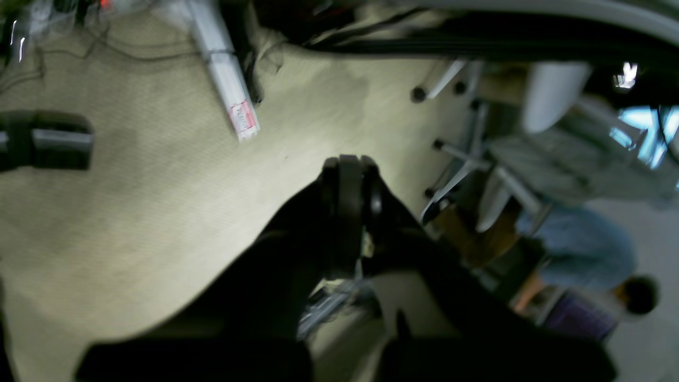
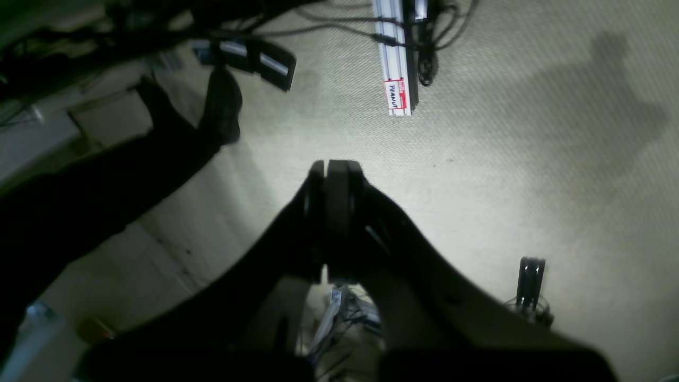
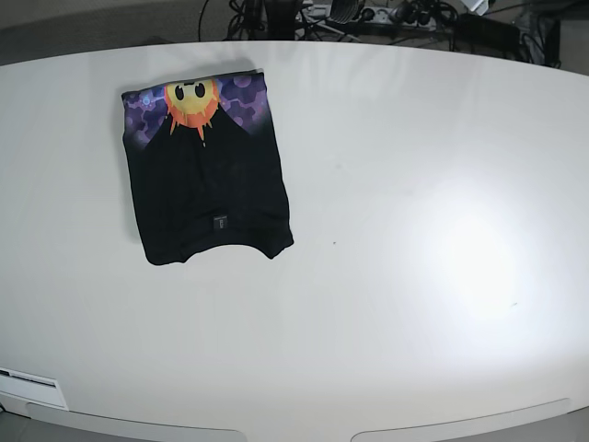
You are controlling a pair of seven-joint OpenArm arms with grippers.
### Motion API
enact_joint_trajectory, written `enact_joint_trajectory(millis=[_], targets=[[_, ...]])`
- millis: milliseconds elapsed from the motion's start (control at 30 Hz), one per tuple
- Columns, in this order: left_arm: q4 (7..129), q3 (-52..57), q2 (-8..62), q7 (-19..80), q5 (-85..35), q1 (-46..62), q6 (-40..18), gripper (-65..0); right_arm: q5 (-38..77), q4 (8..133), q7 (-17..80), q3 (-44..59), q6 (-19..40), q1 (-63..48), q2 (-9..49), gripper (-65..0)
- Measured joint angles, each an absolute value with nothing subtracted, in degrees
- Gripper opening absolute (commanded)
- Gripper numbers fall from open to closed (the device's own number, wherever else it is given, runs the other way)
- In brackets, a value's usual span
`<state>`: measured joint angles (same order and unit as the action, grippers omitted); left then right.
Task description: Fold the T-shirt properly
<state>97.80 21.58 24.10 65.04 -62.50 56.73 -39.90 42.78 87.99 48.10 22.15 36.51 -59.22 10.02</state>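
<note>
The T-shirt (image 3: 207, 175) lies on the bench (image 3: 414, 230) as a compact, roughly rectangular packet toward the far left of the base view, its right edge reaching about the bench's middle. Its sleeves are tucked out of sight, the sides run fairly straight, and the orange sun-face with its purple print shows along the far edge while the rest of the top face is plain black, with a small tag near the curved near edge. I judge the folding essentially done: the packet looks tidy, and at most a little squaring of that curved near edge is left.

Neither of my arms appears in the base view, so both are off the bench and away from the shirt. My left claw (image 1: 347, 164) has its fingers pressed together with nothing between them, over pale carpet (a chair base and a seated person lie blurred off to one side). My right claw (image 2: 334, 170) is likewise drawn together and empty, over the same carpet, touching no cloth.
</note>
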Motion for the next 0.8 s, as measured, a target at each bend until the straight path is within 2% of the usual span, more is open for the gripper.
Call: enact_joint_trajectory(millis=[167,300,367,467,567,667,800], targets=[[73.7,14.0,23.8,47.2,-43.5,44.9,-40.0,-65.0,30.7,74.8,35.7,13.7,34.0,-51.0,14.3,-65.0],[53.9,7.8,23.7,32.5,-32.4,33.3,-39.9,-65.0,22.6,64.9,27.4,7.5,31.8,-43.2,14.7,-65.0],[45.7,4.4,23.6,24.4,-27.5,28.3,-39.4,-65.0,20.3,59.5,23.6,4.4,28.6,-39.4,14.5,-65.0],[36.3,-0.1,21.4,12.9,-18.1,22.0,-29.8,-65.0,16.6,51.1,16.7,-0.4,23.7,-33.5,14.5,-65.0],[30.5,-4.6,17.6,5.8,-14.6,17.3,-21.6,-65.0,14.1,43.5,10.4,-5.7,18.5,-27.4,14.3,-65.0],[27.2,-10.5,13.2,1.5,-14.0,13.9,-16.0,-65.0,11.5,38.8,8.1,-10.3,14.8,-22.4,12.0,-65.0],[26.4,-16.5,9.3,-0.7,-14.1,12.5,-12.0,-65.0,10.6,36.7,7.9,-15.0,11.2,-18.5,6.9,-65.0]])
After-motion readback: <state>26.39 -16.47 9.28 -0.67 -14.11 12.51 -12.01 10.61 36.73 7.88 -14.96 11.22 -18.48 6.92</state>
